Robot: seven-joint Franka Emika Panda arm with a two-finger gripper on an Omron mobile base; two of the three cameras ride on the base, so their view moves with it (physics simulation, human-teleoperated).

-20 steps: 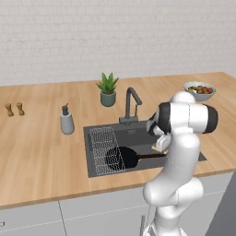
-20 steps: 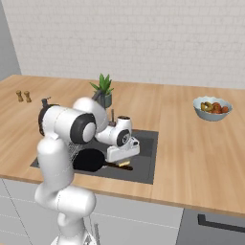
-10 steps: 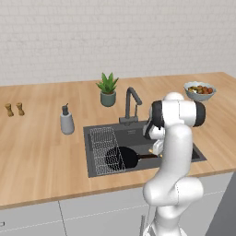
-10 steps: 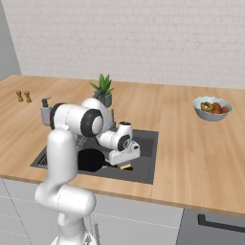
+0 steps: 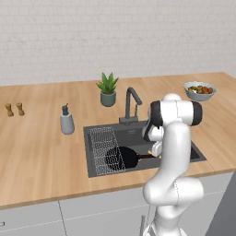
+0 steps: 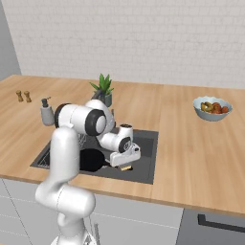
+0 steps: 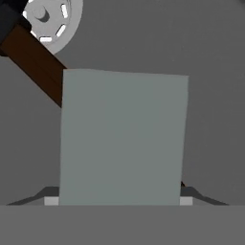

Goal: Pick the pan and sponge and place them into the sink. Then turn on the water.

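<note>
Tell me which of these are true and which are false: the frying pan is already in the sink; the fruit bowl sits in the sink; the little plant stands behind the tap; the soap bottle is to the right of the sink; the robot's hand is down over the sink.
1. The frying pan is already in the sink. True.
2. The fruit bowl sits in the sink. False: it stands on the wooden counter, off to the sink's right.
3. The little plant stands behind the tap. True.
4. The soap bottle is to the right of the sink. False: it stands on the counter to its left.
5. The robot's hand is down over the sink. True.
</note>
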